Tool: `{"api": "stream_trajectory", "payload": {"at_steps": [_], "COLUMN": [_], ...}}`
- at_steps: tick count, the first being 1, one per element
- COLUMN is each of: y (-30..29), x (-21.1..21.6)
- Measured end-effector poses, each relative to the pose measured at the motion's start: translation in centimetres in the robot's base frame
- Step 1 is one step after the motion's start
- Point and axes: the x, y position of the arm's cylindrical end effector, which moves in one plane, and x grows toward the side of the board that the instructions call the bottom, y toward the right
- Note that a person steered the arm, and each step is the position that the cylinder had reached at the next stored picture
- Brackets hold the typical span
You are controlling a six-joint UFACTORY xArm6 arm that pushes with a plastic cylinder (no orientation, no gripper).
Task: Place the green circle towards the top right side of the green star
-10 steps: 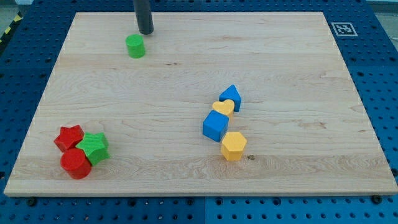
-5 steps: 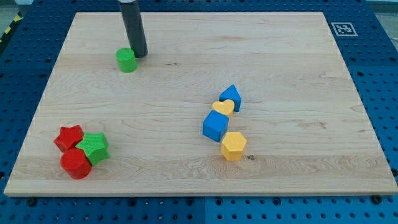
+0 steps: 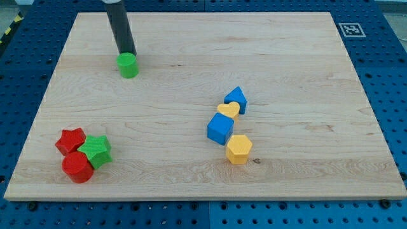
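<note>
The green circle is a small green cylinder near the board's upper left. My tip stands at its top edge, touching or nearly touching it. The green star lies far below, near the board's bottom left corner, pressed against a red star on its left and a red circle at its lower left.
Right of the board's middle is a cluster: a blue triangle-like block, a yellow heart, a blue cube and a yellow hexagon. A printed marker sits at the board's top right corner.
The rod has moved down and to the left. The green circle has slid down and slightly left from about 217,74 to 201,102.
</note>
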Motion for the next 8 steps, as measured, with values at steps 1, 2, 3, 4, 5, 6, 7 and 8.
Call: {"api": "stream_trajectory", "payload": {"at_steps": [1,2,3,4,5,6,7,8], "y": [0.0,0.0,0.0,0.2,0.9,3.4,3.4,3.4], "x": [2.9,6.0,9.5,12.0,8.9,9.0,10.5,12.5]}}
